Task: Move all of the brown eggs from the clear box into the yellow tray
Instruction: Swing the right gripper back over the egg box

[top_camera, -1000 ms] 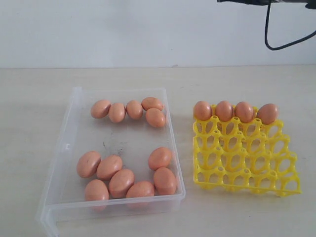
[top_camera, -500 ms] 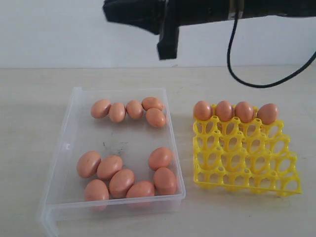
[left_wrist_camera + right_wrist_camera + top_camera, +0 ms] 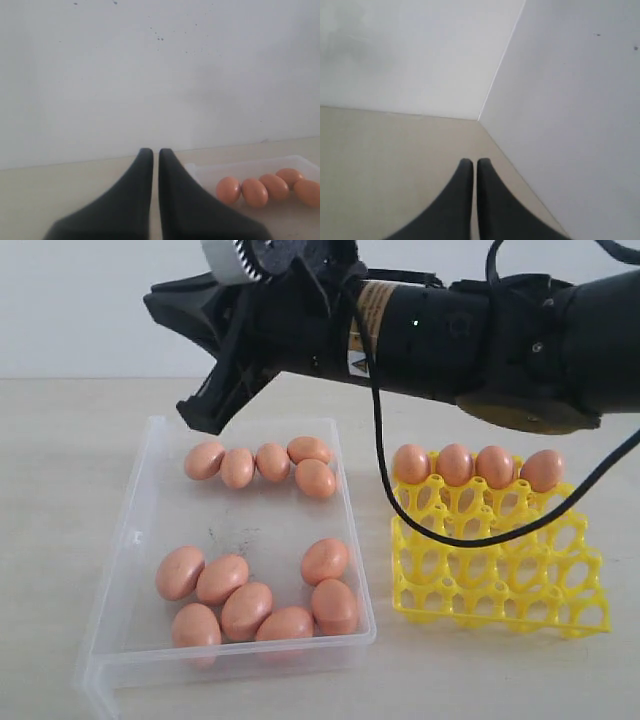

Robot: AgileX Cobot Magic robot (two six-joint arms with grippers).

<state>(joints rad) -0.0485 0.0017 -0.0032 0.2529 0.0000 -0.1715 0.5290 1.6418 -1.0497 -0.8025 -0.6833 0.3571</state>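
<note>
The box (image 3: pixel 150 490) sits on the table (image 3: pixel 60 490) at centre left of the exterior view, and the tray (image 3: pixel 500 580) lies just right of it, apart from it. Twelve eggs (image 3: pixel 246 610) lie in the box: five in a curved row near its upper edge and seven bunched near its lower edge, with bare, speckled floor between the groups. Four more eggs stand side by side in the tray's top row; its other cups are open.

A thick black arm (image 3: pixel 450 330) crosses the top of that view from the right edge, and its front end overlaps the box's upper left corner.

In the left wrist view, the left claw (image 3: pixel 151 150) is closed to a thin slit and holds nothing; the box corner and eggs show beside it. The right claw (image 3: pixel 470 161) is likewise closed and empty, facing bare table and a corner of the wall (image 3: pixel 420 50).
</note>
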